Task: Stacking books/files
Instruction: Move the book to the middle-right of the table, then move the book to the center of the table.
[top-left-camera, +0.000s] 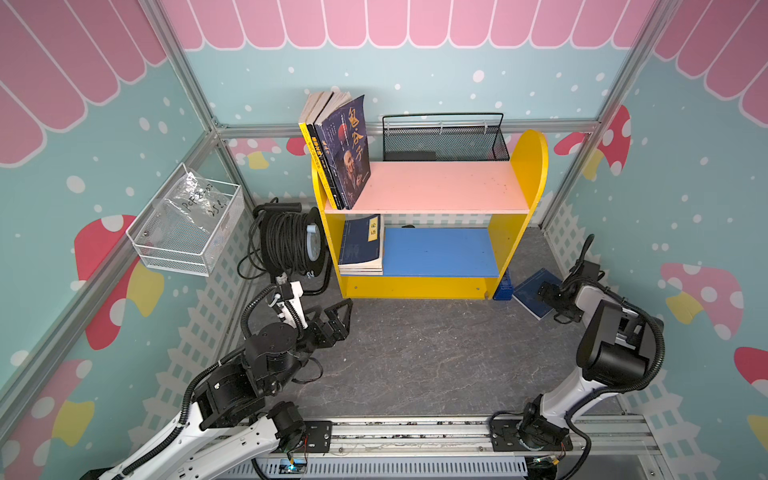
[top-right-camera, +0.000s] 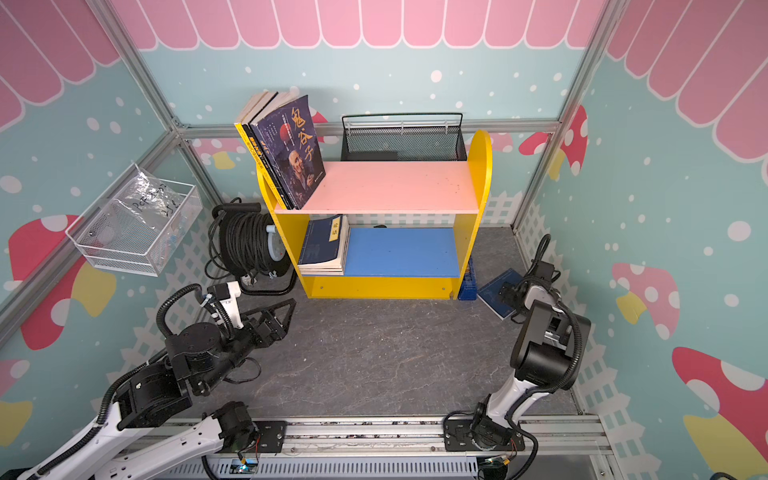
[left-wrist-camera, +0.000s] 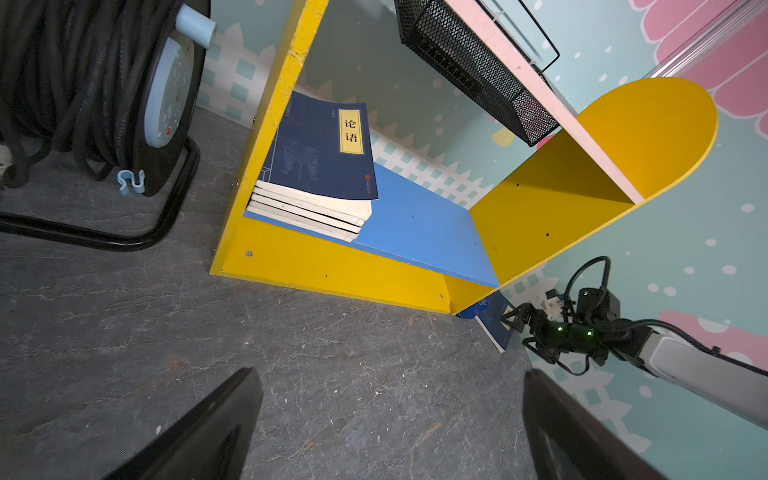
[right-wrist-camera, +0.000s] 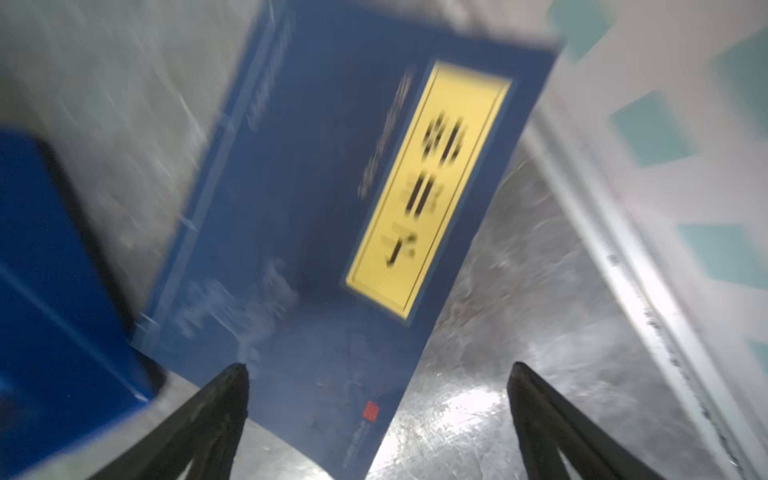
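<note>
Reaching for thin navy paperback with yellow label (right-wrist-camera: 291, 208), lying on grey worktop (top-left-camera: 415, 353) beside yellow shelf unit (top-left-camera: 415, 286). Right fingers (right-wrist-camera: 208, 415) spread open over its near edge; left fingers (left-wrist-camera: 208, 436) open, idle. Next: pinch edge, lift onto navy stack (top-left-camera: 360, 249) on blue lower shelf (top-left-camera: 436, 251).

The black, triangular-fingered left pincer (left-wrist-camera: 390, 374) is held high with its jaws spread wide; the white-and-black left arm (top-left-camera: 232, 436) is folded sharply at the elbow. The matching right pincer (right-wrist-camera: 378, 365) is angled downward, jaws equally wide, on an arched right arm (top-left-camera: 582, 390).
</note>
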